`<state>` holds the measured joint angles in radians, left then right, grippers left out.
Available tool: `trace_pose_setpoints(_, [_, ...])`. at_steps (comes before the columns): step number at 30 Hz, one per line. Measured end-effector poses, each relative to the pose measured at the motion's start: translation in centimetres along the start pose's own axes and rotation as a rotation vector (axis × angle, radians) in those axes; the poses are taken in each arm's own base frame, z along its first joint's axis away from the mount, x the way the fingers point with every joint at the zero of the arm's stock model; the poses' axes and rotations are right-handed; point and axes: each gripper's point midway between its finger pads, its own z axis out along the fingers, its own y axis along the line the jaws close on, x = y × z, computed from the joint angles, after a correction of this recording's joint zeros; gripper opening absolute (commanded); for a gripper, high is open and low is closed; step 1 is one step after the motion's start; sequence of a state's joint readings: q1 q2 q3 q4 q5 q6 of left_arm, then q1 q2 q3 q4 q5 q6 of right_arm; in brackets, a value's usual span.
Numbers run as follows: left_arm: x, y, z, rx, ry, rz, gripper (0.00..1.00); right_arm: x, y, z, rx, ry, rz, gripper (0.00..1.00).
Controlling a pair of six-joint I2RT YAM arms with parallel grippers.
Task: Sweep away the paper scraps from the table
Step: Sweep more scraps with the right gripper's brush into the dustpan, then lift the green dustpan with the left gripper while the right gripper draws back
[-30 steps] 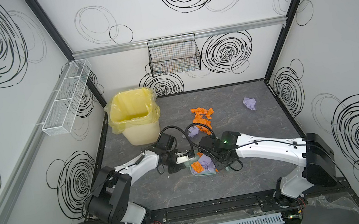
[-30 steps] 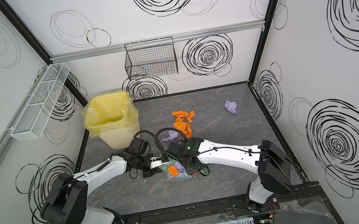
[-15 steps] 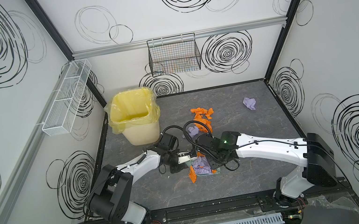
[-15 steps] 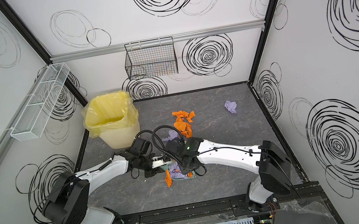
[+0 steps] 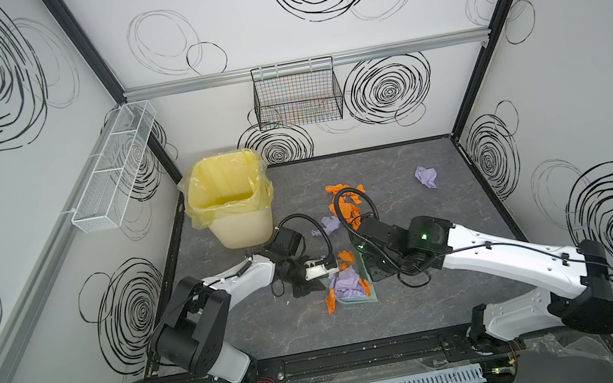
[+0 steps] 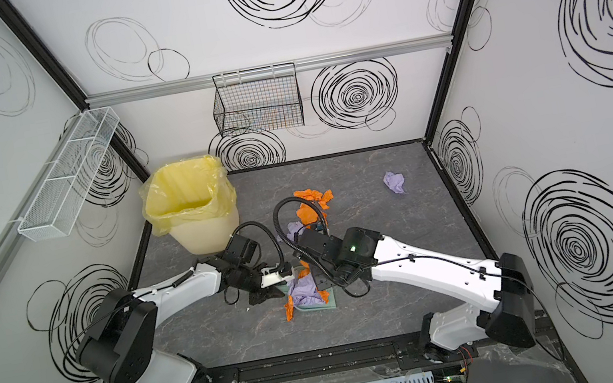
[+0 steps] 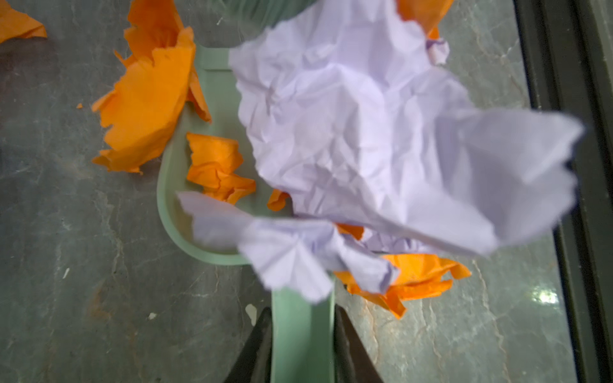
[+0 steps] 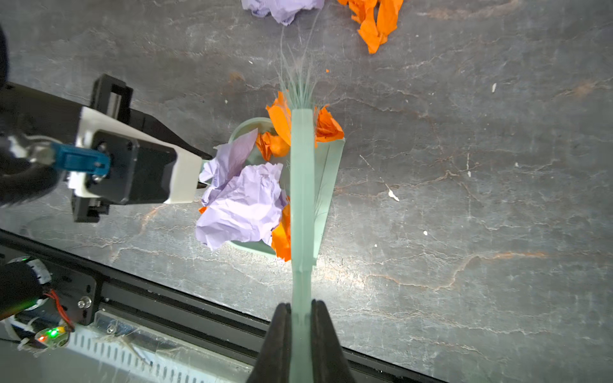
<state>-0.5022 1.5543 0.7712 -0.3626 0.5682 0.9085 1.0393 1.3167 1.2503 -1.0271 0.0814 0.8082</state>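
1. At the far left, the pale yellow plastic bin with its yellow liner (image 5: 244, 232) is standing in the back corner of the dark grey veined table (image 5: 461, 293), close against the left rim.
2. Your left gripper (image 7: 302, 331) is clamping narrowly on the flat handle of the mint-green plastic dustpan (image 7: 172, 212), mid-table.
3. The paper scraps (image 5: 348, 284), lilac and orange, are heaping in the pan. One orange piece (image 5: 330, 302) is spilling over its front rim beside the handle.
4. Your right gripper (image 8: 301, 308) is pinching tight on the mint-green brush (image 8: 302, 182), which is hanging over the pan's open side.
5. More scraps are lying behind the pan, and one lilac wad (image 5: 426, 176) is sitting alone near the right rim. Bare table is lying open ahead of the front rail and to the right.
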Motion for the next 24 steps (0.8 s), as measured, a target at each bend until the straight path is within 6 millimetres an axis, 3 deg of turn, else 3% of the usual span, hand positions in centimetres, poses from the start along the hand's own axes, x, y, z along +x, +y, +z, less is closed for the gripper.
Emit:
trace_pose_setpoints(16, [-1.8, 1.6, -1.1, -0.021, -0.055, -0.007, 0.0, -0.6, -3.5, -3.2, 0.025, -0.11, 0.091, 0.0])
trace_pose_setpoints(24, [-1.6, 1.4, -1.1, -0.013, -0.052, -0.015, 0.0, -2.6, -4.8, -8.0, -0.065, -0.309, 0.174, 0.0])
